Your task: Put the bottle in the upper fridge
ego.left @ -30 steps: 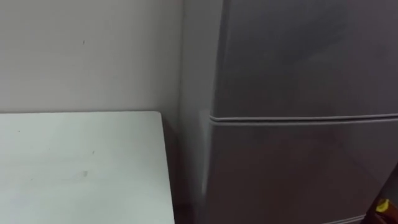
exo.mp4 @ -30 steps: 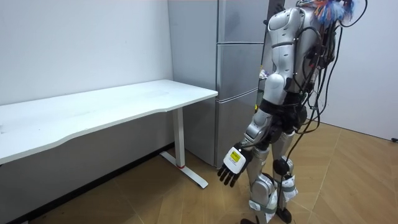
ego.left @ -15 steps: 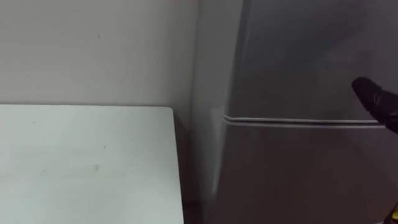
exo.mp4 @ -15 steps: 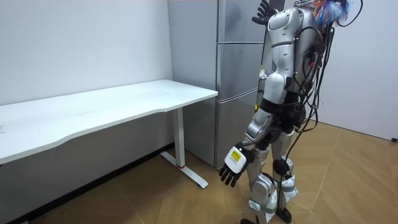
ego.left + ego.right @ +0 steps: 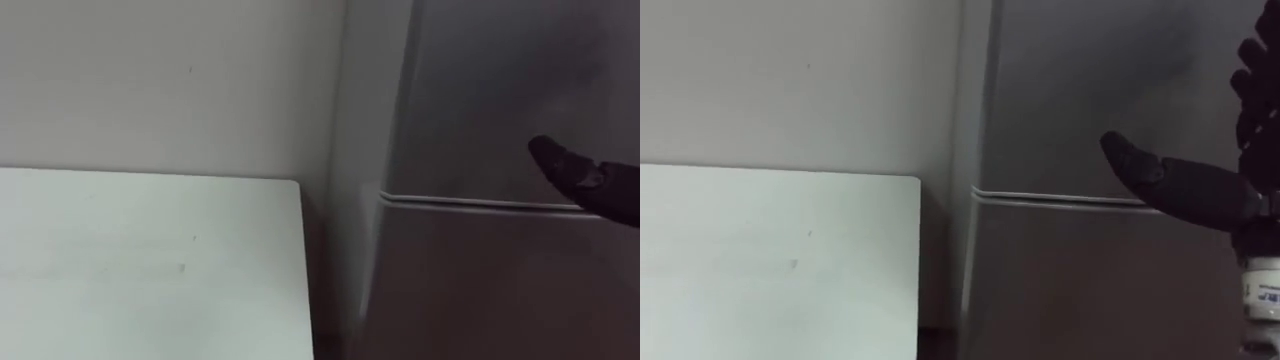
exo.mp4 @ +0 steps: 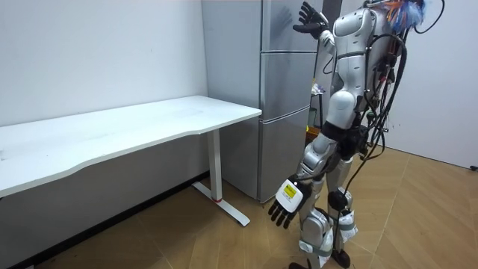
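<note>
Right hand [image 5: 1208, 196] open, apparently near fridge [image 5: 1070, 100]

Before me the grey fridge [image 5: 470, 260] stands upright, just right of the tabletop [image 5: 140, 260]; its upper door [image 5: 500, 90] is shut, a pale seam [image 5: 470, 202] beneath it.

A sparse household room: grey fridge [image 6: 287, 75], white desk [image 6: 112, 131], wooden floor [image 6: 418, 224].

Both eye views face the fridge [image 5: 480, 120] and table [image 5: 150, 260] corner closely; the room view, farther off, shares them.
</note>
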Controlling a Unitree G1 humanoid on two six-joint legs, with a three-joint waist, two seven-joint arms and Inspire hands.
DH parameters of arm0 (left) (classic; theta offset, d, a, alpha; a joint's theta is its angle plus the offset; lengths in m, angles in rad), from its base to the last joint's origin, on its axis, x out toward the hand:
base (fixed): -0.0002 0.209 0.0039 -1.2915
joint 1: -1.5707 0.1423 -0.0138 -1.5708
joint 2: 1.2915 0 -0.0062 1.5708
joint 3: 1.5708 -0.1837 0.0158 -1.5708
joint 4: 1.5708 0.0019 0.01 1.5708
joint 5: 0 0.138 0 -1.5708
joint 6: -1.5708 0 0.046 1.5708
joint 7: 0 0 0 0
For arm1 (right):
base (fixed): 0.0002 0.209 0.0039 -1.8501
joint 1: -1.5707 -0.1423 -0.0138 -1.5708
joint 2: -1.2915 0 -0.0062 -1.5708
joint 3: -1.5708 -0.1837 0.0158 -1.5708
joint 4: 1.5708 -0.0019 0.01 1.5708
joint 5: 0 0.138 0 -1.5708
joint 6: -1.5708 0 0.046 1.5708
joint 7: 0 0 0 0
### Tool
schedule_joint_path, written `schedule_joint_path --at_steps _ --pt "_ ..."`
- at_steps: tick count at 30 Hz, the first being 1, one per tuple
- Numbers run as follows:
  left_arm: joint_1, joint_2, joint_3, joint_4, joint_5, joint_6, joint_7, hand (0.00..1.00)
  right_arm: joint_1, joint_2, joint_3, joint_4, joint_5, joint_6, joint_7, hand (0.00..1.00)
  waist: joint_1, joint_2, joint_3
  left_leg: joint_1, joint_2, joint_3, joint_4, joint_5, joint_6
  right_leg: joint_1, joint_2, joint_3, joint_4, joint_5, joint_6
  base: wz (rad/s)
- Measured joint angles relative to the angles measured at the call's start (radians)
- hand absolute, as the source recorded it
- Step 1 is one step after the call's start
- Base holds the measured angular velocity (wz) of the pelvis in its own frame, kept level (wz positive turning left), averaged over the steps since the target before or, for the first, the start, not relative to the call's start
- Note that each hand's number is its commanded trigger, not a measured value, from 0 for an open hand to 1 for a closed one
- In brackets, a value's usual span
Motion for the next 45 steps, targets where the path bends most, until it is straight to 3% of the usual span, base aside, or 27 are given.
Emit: schedule_joint_path --at_steps 3,7,22,33,45 --pt "-0.003 0.004 0.0 -0.024 0.0 0.004 -0.004 0.0 -0.009 0.0 0.011 0.056 -0.053 -0.005 0.014 0.0 0.016 0.003 -0.0007 -0.009 -0.001 -0.006 0.004 0.0 0.0 0.0 -0.001 -0.005 -0.002 0.001 0.001 0.07" --pt "-0.007 0.004 0.001 -0.036 0.001 0.024 -0.015 0.0 -0.013 0.0 0.022 0.1 -0.071 -0.041 0.014 0.0 0.017 0.008 -0.0016 -0.007 -0.001 -0.007 -0.003 0.0 0.0 0.008 -0.002 -0.008 -0.004 0.001 0.001 0.0" --pt "-0.006 0.024 -0.022 -0.033 0.014 0.104 -0.066 0.0 -0.088 0.002 0.07 0.295 -0.221 -0.05 -0.031 0.0 0.027 -0.014 -0.0014 0.003 -0.007 -0.019 0.015 0.004 0.009 0.02 -0.01 -0.011 -0.002 0.005 0.007 0.01" --pt "-0.005 0.03 -0.035 -0.059 0.03 0.119 -0.106 0.0 -0.111 0.001 0.067 0.382 -0.245 -0.064 -0.032 0.0 0.021 -0.018 -0.0049 -0.013 -0.01 -0.035 0.034 0.006 0.014 0.022 -0.013 -0.029 -0.005 0.012 0.012 0.04" --pt "-0.004 0.035 -0.036 -0.09 0.031 0.12 -0.083 0.0 -0.114 0.001 0.067 0.431 -0.239 -0.065 -0.056 0.0 0.019 -0.01 -0.0129 -0.035 -0.01 -0.053 0.061 0.006 0.016 0.019 -0.018 -0.055 -0.003 0.017 0.013 0.05"
